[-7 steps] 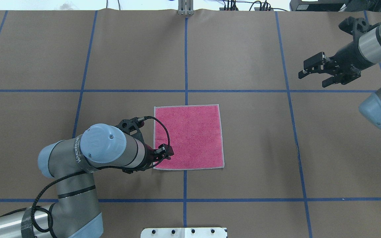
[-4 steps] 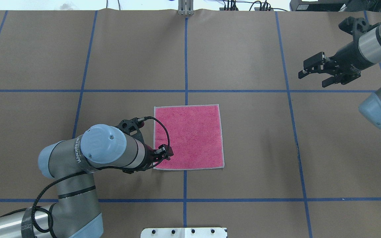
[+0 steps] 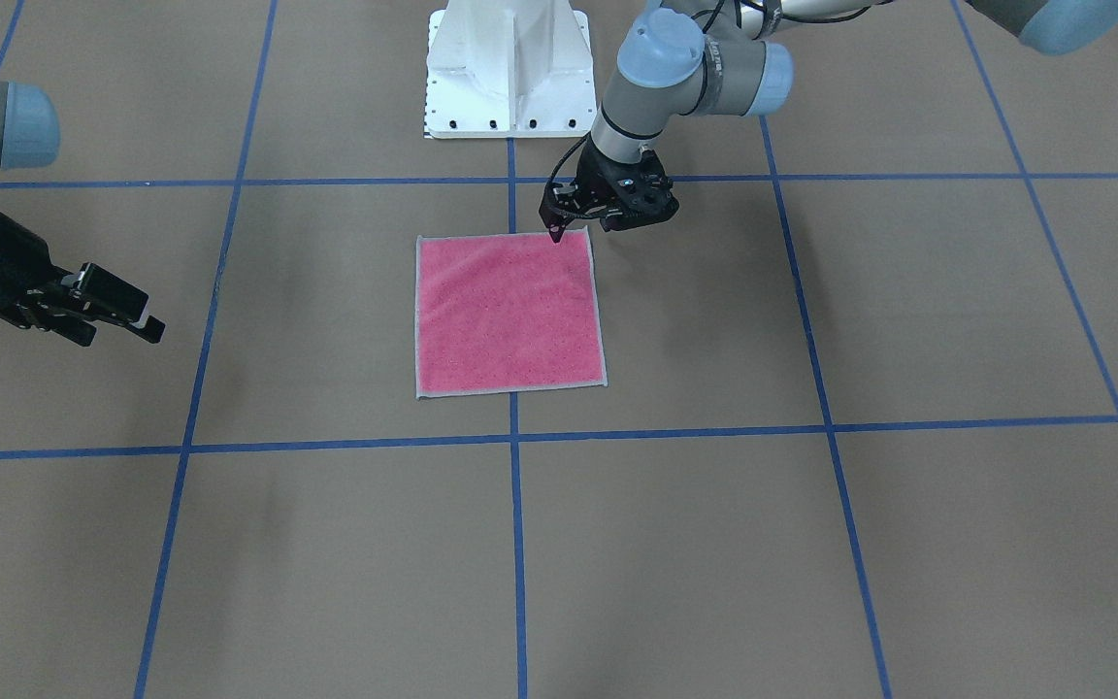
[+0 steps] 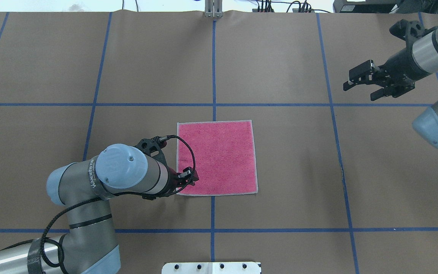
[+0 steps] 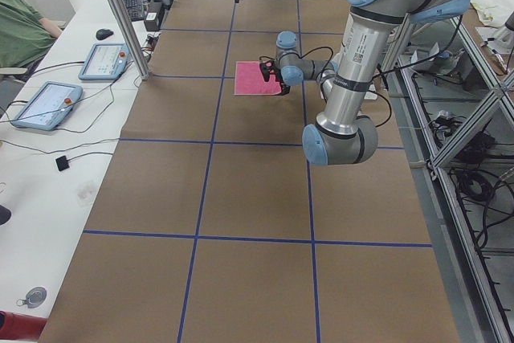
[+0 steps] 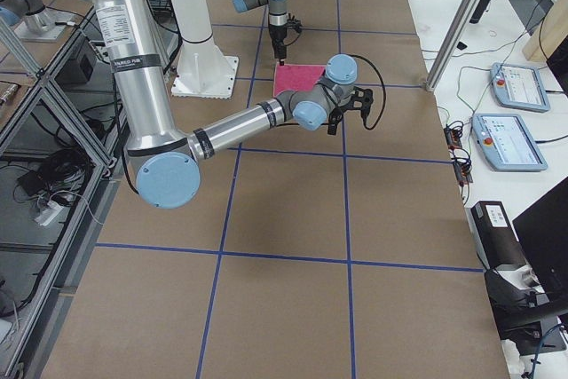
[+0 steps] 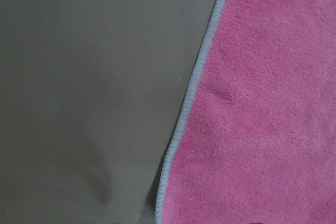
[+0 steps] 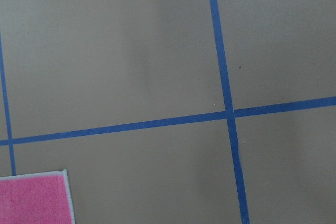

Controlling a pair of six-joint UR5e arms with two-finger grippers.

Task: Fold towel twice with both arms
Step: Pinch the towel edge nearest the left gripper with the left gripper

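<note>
Right, starting at the left of the overhead view: the left silver-grey jointed arm [image 4: 120, 177] reaches in low, and its black two-finger left gripper [image 4: 184, 179] sits at the near left corner of the small square pink terry towel [image 4: 219, 156]. Its fingers are apart, one fingertip [image 4: 189, 176] down at the pink pile just inside the light grey edging (the other is tucked under the wrist in this view). Centre stage, the towel lies flat and unfolded, pink face up, straddling the middle blue tape line [image 4: 214, 76] on the brown paper-covered table [image 4: 280, 57]. Over to the right, the right silver-grey arm [image 4: 432, 47] hangs above the table's far side, well apart from the towel. Its black right gripper [image 4: 360, 89] has fingers spread wide, holding nothing.
</note>
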